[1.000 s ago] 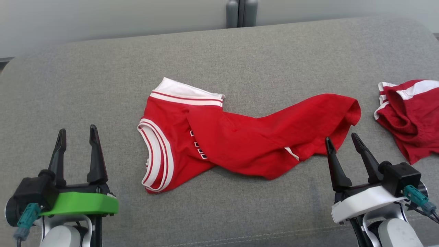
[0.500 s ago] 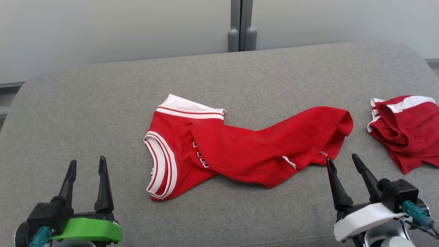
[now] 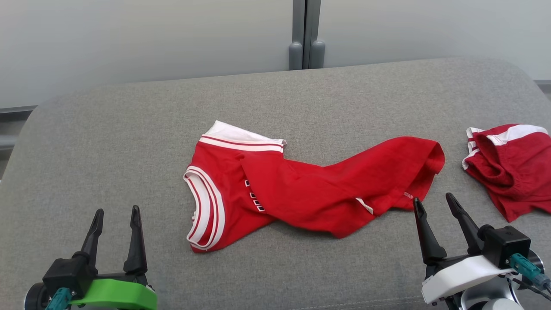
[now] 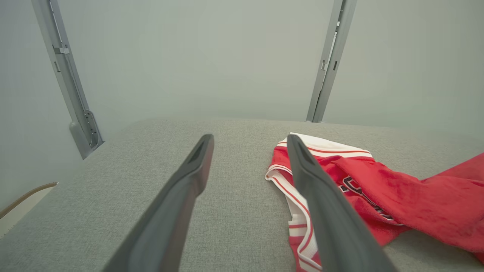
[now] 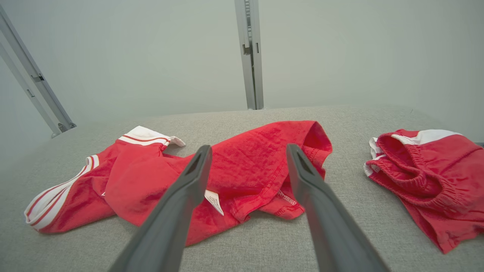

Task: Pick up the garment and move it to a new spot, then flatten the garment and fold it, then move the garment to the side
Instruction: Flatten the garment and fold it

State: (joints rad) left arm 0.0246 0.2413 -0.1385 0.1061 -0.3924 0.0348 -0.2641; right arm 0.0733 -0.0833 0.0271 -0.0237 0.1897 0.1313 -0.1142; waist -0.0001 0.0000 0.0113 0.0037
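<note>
Two grippers, both mine, jaws wide, holding nothing: left gripper (image 3: 117, 209) near-left, well clear of cloth; right gripper (image 3: 433, 197) just near shirt hem. Shirt (image 3: 310, 189) mid cushion (image 3: 129, 142), crumpled, body twisted over front.

Risks:
- pinch one layer only, shirt lifts twisted
- fingers snag cushion cover
- drag right bumps shorts (image 3: 512, 172), close by hem

Hidden:
- lettering mostly under fold
- second sleeve not made out
- shorts' right edge cut off

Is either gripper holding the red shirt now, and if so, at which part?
Nothing is held. The left gripper and right gripper are both open; neither grips the red shirt.
</note>
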